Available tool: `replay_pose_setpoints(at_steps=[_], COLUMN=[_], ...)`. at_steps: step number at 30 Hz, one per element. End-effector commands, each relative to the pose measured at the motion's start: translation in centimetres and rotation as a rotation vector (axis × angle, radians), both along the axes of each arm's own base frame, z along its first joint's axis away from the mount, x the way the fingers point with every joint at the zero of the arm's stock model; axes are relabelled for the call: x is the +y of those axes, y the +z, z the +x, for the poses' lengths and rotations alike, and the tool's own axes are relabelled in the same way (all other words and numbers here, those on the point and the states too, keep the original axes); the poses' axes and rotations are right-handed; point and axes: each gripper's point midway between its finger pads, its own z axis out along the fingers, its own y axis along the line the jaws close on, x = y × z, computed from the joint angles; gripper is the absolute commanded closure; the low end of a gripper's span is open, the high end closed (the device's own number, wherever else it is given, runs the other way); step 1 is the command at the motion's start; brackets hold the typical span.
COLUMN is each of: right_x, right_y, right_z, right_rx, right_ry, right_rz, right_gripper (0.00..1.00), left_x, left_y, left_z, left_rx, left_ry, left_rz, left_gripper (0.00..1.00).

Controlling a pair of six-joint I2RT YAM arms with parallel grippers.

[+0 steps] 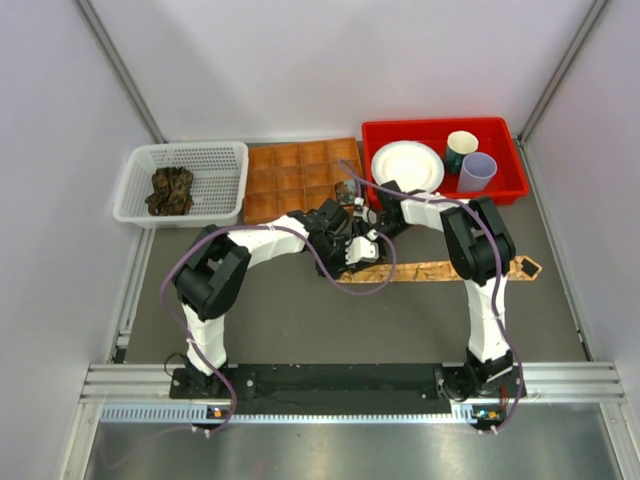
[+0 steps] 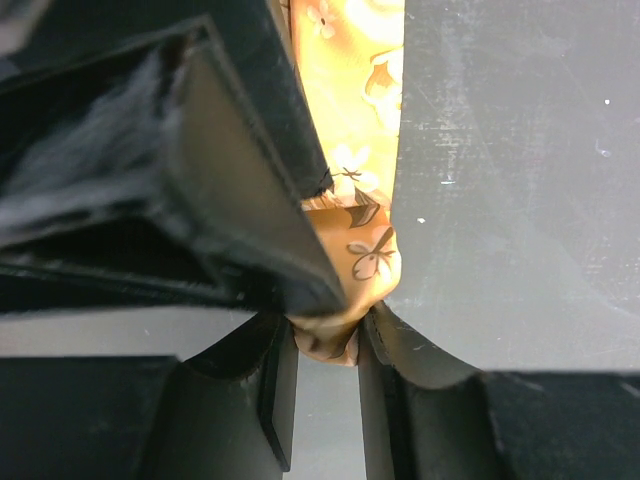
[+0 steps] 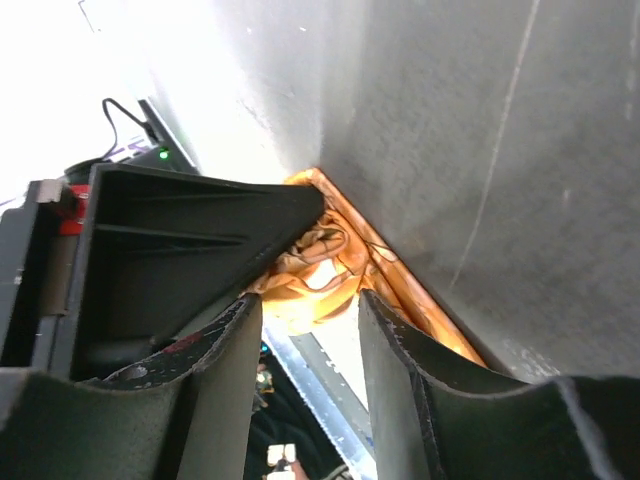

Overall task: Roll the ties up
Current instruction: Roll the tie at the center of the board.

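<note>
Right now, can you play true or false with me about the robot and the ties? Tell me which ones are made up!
1. The orange tie stretches out flat across the table. True.
2. The white basket has nothing in it. False: a dark tie bundle sits inside.
3. The left end effector pinches the curled-up end of the orange tie. True.
4. The red bin holds three plates. False: it holds one white plate, a green cup and a lavender cup.
</note>
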Motion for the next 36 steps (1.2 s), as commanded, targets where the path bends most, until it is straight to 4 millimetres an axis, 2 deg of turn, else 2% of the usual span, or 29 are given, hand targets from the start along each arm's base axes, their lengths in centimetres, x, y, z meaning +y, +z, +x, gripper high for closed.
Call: replay_pose_setpoints(at_steps=[1,7,11,13,20,23,26,27,29,30,31,34,36], right_x=[1.6,2.0,0.7,0.0,1.4,1.5,0.8,0.7,0.1,0.0,-0.3,-0.8,-1.4], right_y=[3.0,2.5,2.5,3.2,4.0,2.8,1.0,0.5,-0.8,-1.1,-1.5,-2.2,-3.0], right_z=[0.7,-0.1,-0.6,-0.3,-0.7,-1.2,-1.0,-1.0,-0.9,-0.8,-0.7,-0.6,-0.1], right_rx=[-0.018,0.012,0.012,-0.008,0.03,0.029,0.019,0.001,0.008,0.001,-0.003,-0.023,-0.05], right_ry=[-0.018,-0.002,-0.002,-0.017,-0.013,0.008,0.01,0.021,0.026,0.03,0.03,0.029,0.021], right_rz=[0.103,0.106,0.053,0.054,0.113,0.073,0.011,-0.005,-0.054,-0.066,-0.077,-0.122,-0.165], right_gripper=[0.56,0.56,0.56,0.56,0.56,0.58,0.66,0.73,0.83,0.93,0.98,1.0,1.0], left_x=[4.1,4.2,4.3,4.3,4.1,4.1,4.2,4.2,4.2,4.1,4.1,3.9,3.6], left_y=[-5.6,-5.8,-5.8,-5.8,-6.0,-6.0,-6.1,-6.1,-6.1,-6.0,-6.0,-5.9,-5.5], left_z=[-2.8,-2.9,-3.0,-3.0,-3.1,-3.2,-3.3,-3.2,-3.2,-3.2,-3.2,-3.2,-3.2], left_rx=[0.1,0.098,0.098,0.099,0.099,0.1,0.103,0.102,0.102,0.104,0.102,0.111,0.115], left_ry=[-0.002,-0.003,-0.003,-0.004,-0.006,-0.007,-0.004,-0.003,-0.002,-0.001,0.0,0.013,0.021], left_rz=[0.211,0.221,0.228,0.226,0.23,0.231,0.235,0.234,0.232,0.231,0.229,0.217,0.195], left_gripper=[0.79,0.79,0.79,0.8,0.8,0.8,0.8,0.8,0.8,0.8,0.79,0.74,0.63])
